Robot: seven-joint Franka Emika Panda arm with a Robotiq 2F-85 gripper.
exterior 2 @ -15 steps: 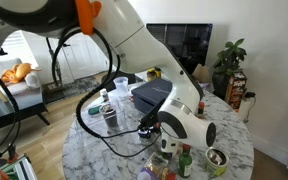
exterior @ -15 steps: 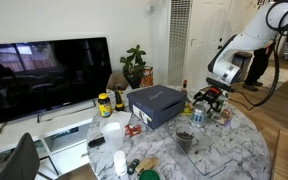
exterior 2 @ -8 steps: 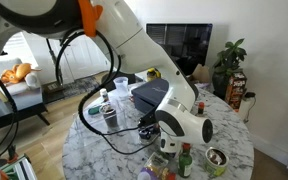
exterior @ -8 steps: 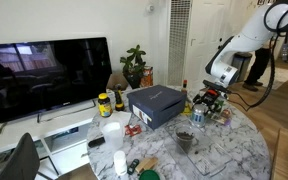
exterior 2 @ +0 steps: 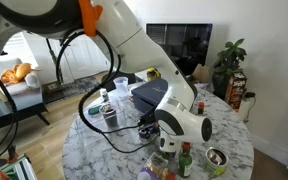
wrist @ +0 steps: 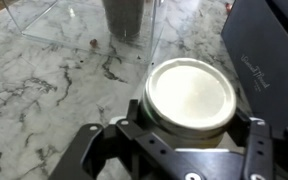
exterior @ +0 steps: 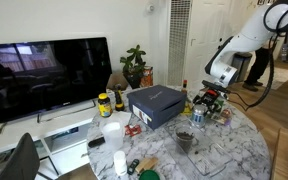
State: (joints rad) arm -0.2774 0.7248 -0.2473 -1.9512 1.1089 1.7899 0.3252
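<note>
On the round, grey-veined marble table (wrist: pixel 44 90), a glass jar (wrist: pixel 191 97) with a smooth, flat, cream-white disc lid stands upright beside a matte dark box (wrist: pixel 269 50). The black metal gripper (wrist: pixel 188 125) straddles the jar, jaws closed on it from either side. A clear plastic container (wrist: pixel 79 22) lies beyond.
</note>
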